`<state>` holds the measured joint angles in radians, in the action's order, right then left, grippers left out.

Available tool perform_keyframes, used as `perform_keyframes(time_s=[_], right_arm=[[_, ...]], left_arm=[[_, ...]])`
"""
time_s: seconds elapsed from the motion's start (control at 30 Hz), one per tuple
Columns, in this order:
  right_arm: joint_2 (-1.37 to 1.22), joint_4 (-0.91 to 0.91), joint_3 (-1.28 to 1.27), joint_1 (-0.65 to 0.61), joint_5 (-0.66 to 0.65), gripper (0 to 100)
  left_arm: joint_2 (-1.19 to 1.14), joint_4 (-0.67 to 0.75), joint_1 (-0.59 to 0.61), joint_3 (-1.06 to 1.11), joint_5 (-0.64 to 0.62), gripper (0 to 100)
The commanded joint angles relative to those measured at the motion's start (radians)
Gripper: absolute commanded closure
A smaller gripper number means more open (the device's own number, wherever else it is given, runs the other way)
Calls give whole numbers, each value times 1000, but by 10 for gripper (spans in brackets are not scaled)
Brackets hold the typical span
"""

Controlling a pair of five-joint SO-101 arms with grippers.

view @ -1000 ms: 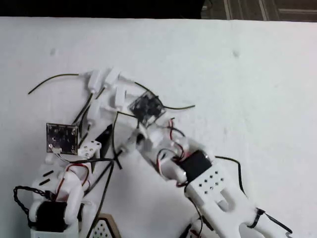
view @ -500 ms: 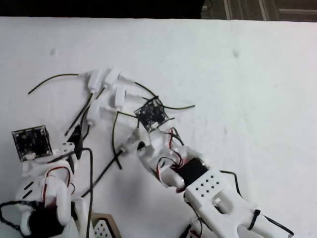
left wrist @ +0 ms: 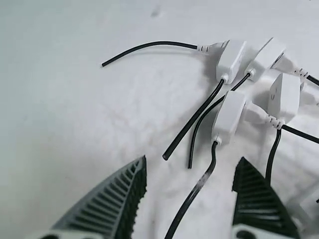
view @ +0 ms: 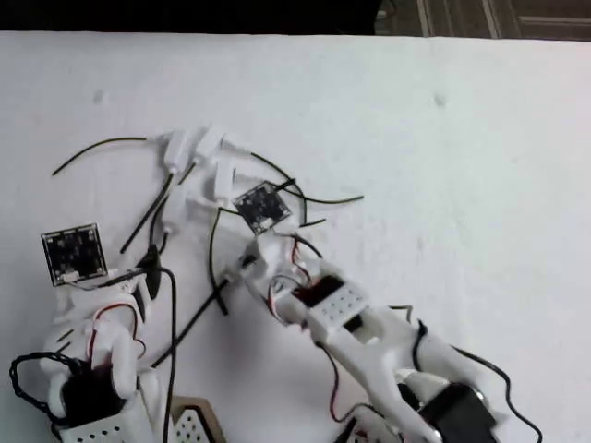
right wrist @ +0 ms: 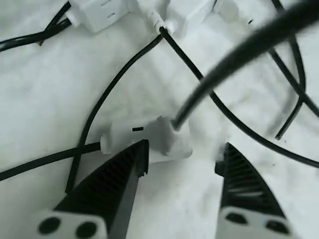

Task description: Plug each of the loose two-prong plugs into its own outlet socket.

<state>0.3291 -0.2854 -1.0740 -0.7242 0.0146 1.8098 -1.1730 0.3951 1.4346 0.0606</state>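
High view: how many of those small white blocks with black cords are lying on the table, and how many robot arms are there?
White blocks with black cords: 5
Robot arms: 2
Total: 7

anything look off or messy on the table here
Nothing is broken or spilled. The white plugs lie jumbled, with their black cords crossing each other. One plug lies apart from the rest, just ahead of the open right gripper.
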Motion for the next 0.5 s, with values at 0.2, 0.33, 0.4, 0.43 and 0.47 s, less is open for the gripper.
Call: perform_keyframes(time_s=[0.2,0.33,0.4,0.43,0.47], right_arm=[[-105,102,137,99,-155,981],[-107,197,149,163,-163,982],[-110,209,187,196,-163,982],[-110,209,212,211,-163,982],[-110,209,238,225,-163,982]], left_arm=[[4,18,5,-3,-3,721],[4,18,5,-3,-3,721],[4,18,4,-3,-3,721],[4,18,4,-3,-3,721],[4,18,4,-3,-3,721]])
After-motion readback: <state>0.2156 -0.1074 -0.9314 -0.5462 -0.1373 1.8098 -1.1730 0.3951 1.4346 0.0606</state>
